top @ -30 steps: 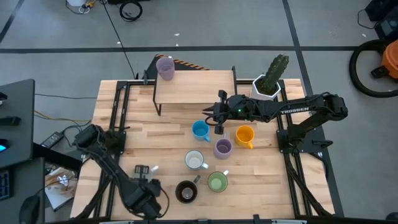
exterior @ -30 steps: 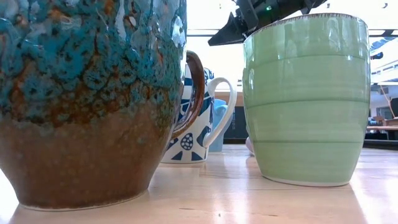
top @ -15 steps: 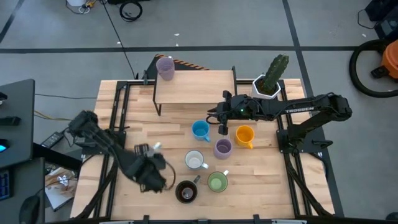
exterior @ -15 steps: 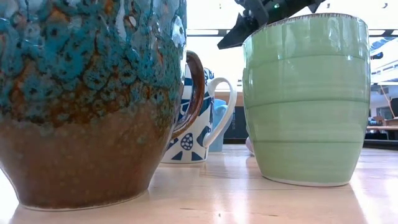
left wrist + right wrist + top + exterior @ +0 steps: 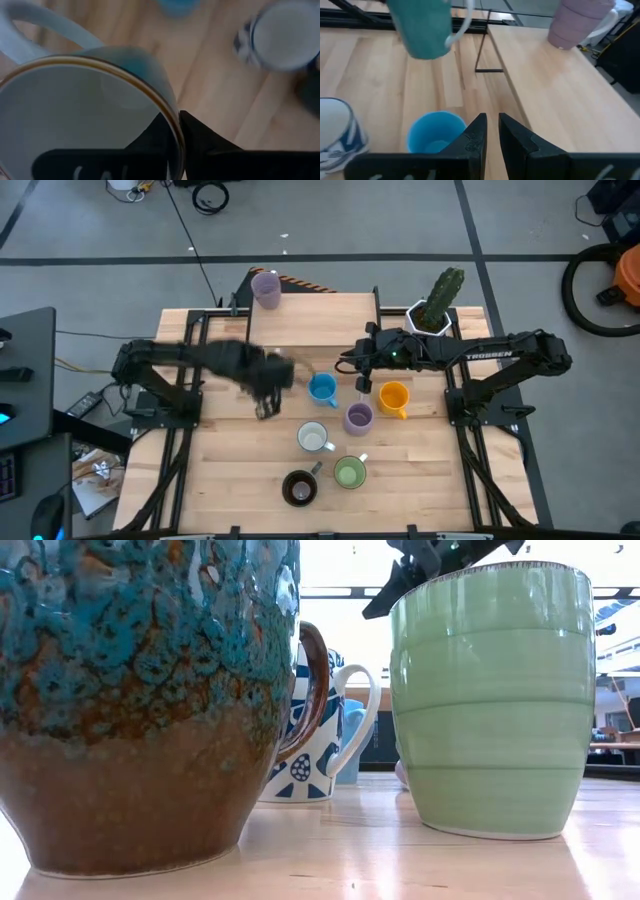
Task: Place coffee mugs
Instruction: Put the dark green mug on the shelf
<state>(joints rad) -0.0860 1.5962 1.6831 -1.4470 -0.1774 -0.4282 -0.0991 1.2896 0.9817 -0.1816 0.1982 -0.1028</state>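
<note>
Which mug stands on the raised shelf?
The lilac mug at the shelf's back left corner; the other lilac one stands on the table.

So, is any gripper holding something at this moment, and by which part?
The left gripper holds a pale mug by its rim, one finger inside the mug and one outside. The right gripper is slightly open and empty, above the blue mug.

Lab: taped floor [image 5: 330, 240], cables [image 5: 210, 195].
</note>
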